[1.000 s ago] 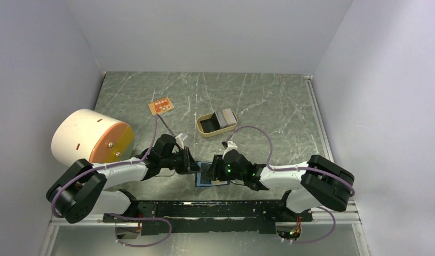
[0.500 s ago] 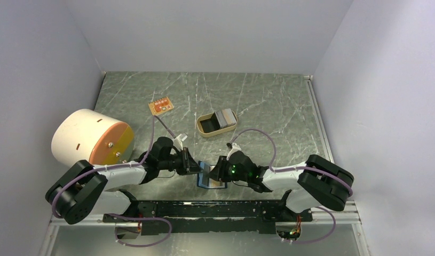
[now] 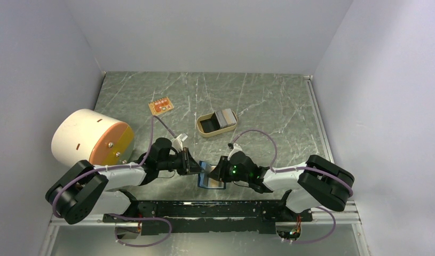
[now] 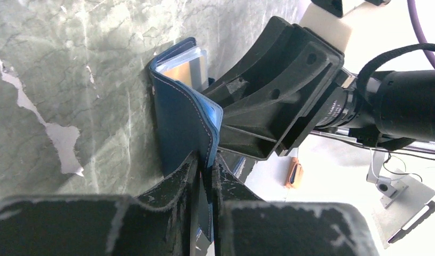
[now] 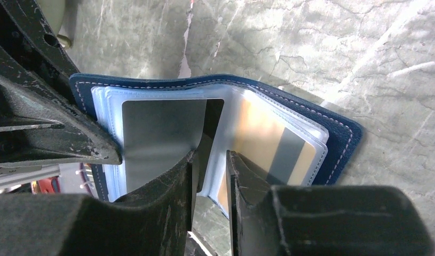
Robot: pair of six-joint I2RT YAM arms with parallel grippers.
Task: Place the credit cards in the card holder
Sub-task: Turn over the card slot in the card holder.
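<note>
The card holder (image 3: 206, 179) is navy outside and pale blue inside, and is held open between my two grippers near the table's front edge. My left gripper (image 4: 206, 170) is shut on its navy flap (image 4: 183, 117). In the right wrist view the open holder (image 5: 338, 128) shows a grey card (image 5: 159, 130) partly in its left clear pocket and a gold card (image 5: 268, 138) in its right pocket. My right gripper (image 5: 211, 154) is at the holder's middle fold with its jaws a little apart and bare table showing between them. Spare grey credit cards (image 3: 224, 117) lie in the tan tray (image 3: 204, 129).
A white cylinder with an orange face (image 3: 89, 136) lies at the left. A small orange board (image 3: 160, 106) sits behind it, towards the middle. The tan tray stands just beyond the grippers. A black rail (image 3: 204, 209) runs along the near edge.
My right gripper has moved only a little and is still at the holder's middle. The holder now shows open between the two grippers. My left gripper has kept its hold.
</note>
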